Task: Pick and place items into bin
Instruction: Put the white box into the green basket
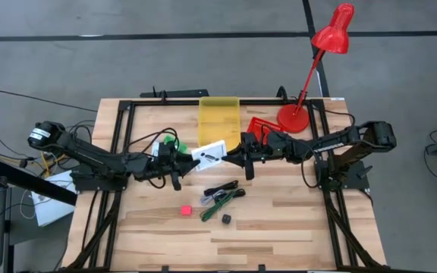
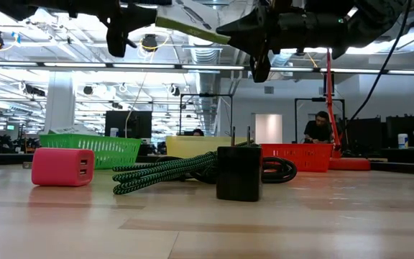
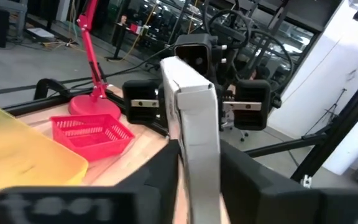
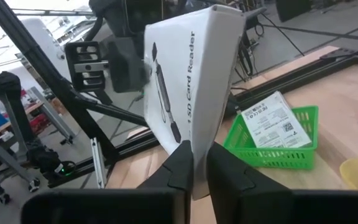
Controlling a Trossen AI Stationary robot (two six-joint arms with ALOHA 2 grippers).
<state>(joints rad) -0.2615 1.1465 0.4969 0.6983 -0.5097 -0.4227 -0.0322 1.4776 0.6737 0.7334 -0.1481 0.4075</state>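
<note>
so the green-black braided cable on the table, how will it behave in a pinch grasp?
Likely floppy: the cable lies in loose loops, so ends would probably dangle. The braided sheath looks grippy rather than slippery. It lies near the black cube, which might get dragged along.

White packet (image 1: 209, 155), black print, held off table just below frame centre, pinched between left gripper (image 1: 182, 158) and right gripper (image 1: 237, 157); tilted. Second white packet (image 4: 271, 121) lies in green basket (image 4: 278, 149). Yellow bin (image 1: 218, 117) upper centre, red basket (image 1: 262, 126) just right of it. Black-green cable bundle (image 1: 223, 199) lower centre of table. Pink cube (image 1: 184, 209) left of cable, apart. Black cube (image 1: 225, 218) just below cable.
</note>
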